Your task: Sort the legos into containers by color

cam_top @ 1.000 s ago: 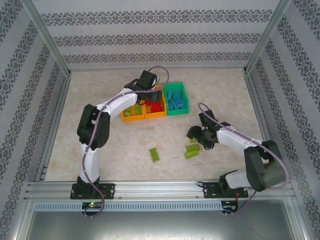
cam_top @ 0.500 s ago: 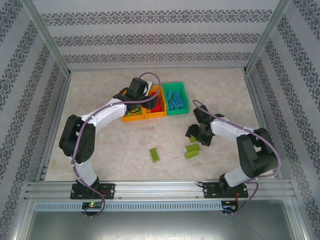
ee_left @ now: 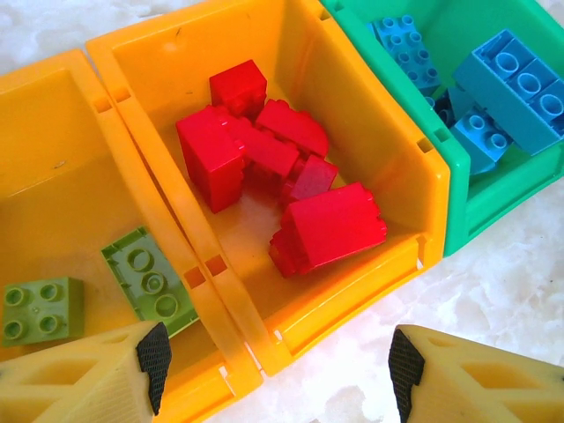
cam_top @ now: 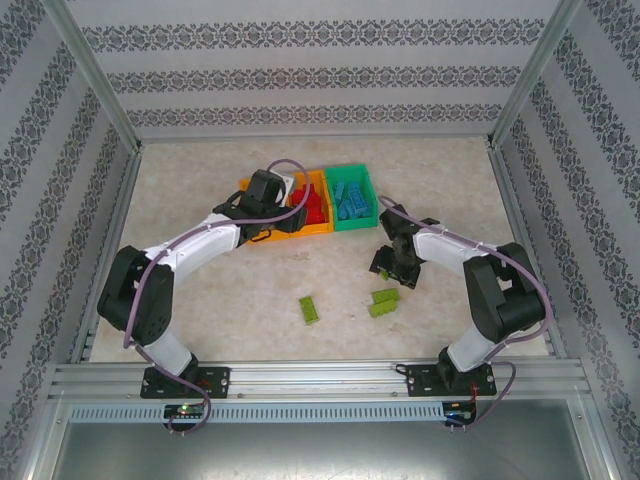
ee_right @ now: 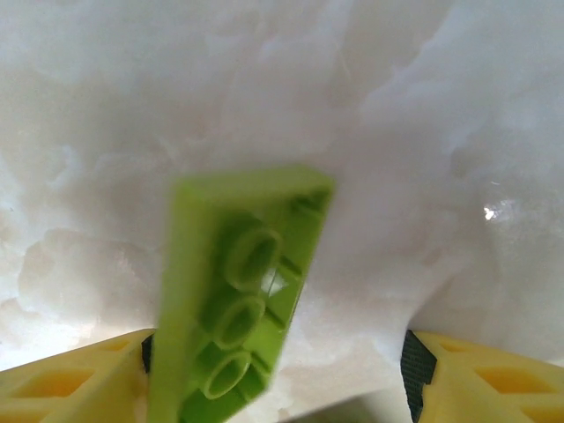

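Fingers of left arm (ee_left: pixel 480 379) spread apart above middle orange bin (ee_left: pixel 388 132) holding red legos (ee_left: pixel 326 229); right fingers (ee_right: pixel 493 379) apart too, lime lego (ee_right: pixel 238 291) tilted between them over pale surface (ee_right: pixel 423 132).

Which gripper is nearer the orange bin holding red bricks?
Left. The left gripper hovers at that bin's near edge; the right gripper is past the green bin, over the table.
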Controlling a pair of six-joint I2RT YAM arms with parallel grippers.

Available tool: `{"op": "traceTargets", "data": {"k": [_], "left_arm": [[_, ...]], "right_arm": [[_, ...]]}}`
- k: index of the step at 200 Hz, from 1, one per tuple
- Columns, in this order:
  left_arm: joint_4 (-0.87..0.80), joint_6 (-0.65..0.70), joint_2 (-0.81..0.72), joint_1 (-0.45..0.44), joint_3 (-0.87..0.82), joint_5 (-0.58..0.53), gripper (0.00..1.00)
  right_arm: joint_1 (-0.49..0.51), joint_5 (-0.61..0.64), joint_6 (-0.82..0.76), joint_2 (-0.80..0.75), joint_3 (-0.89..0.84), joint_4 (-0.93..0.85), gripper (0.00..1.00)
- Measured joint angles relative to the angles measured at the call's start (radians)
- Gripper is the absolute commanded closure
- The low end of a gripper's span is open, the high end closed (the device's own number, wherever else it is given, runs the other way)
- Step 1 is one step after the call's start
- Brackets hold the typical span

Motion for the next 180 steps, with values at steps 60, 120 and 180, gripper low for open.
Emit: {"op": "traceTargets", "data": {"k": [60,120,180], "left_arm": [[0.003,0.000,-0.046,0.000,-0.048,0.000,0.31],[0.004,0.000,-0.067,0.000,-0.077,0.000,0.31],[0.004,-0.012,-0.165,0.000,-0.149,-0.005,0.31]], "right_arm": [[0.019,0.029,-0.031,0.035,0.041,-0.041,0.33],[0.039,0.053,-0.173,0.117,0.136,0.008,0.54],[0.059,0.074,-0.268,0.149,0.193,0.063,0.77]]}}
